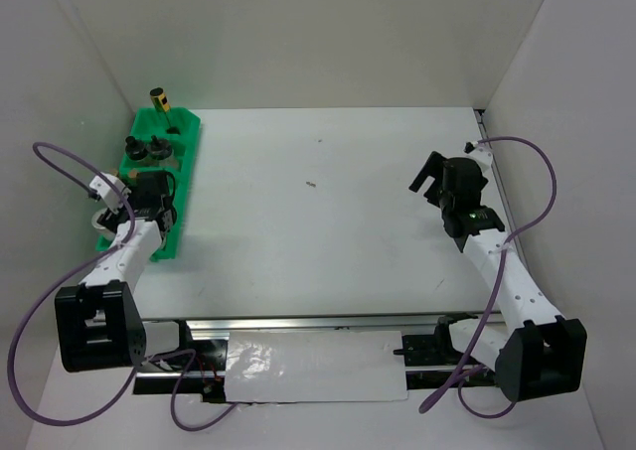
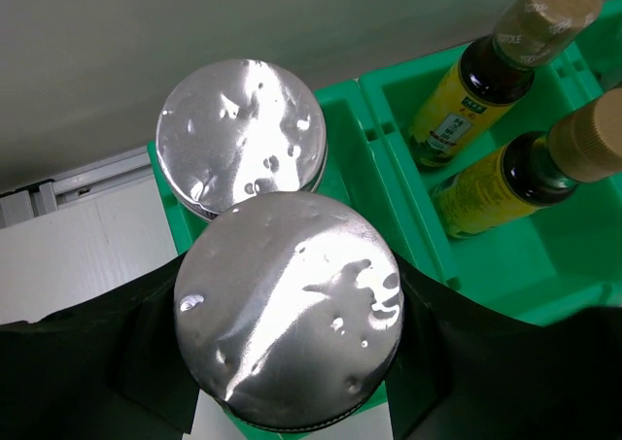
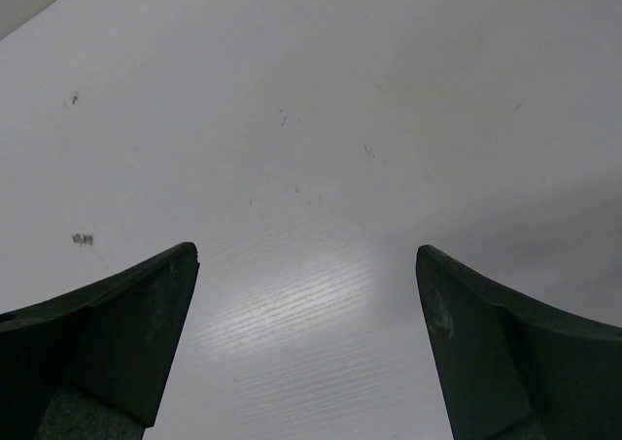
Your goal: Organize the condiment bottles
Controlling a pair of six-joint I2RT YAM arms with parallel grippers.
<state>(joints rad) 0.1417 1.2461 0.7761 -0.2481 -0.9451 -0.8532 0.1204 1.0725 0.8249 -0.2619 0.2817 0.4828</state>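
Observation:
My left gripper point(image 1: 151, 194) is over the near end of the green tray point(image 1: 191, 142). In the left wrist view its fingers point(image 2: 457, 362) press both sides of a silver-lidded jar point(image 2: 290, 309) that stands in a tray compartment. A second silver-lidded jar point(image 2: 241, 134) stands right behind it. Two dark bottles with yellow labels point(image 2: 476, 90) point(image 2: 515, 173) lean in the neighbouring compartment. In the top view, black-capped bottles point(image 1: 146, 150) stand in the tray, and one yellow-labelled bottle point(image 1: 159, 99) is at its far end. My right gripper point(image 1: 429, 175) is open and empty above the bare table point(image 3: 311, 119).
The green tray lies along the left wall. White walls close in the left, back and right sides. A small dark speck point(image 1: 312, 183) lies mid-table. A metal rail point(image 1: 298, 323) runs along the near edge between the arm bases.

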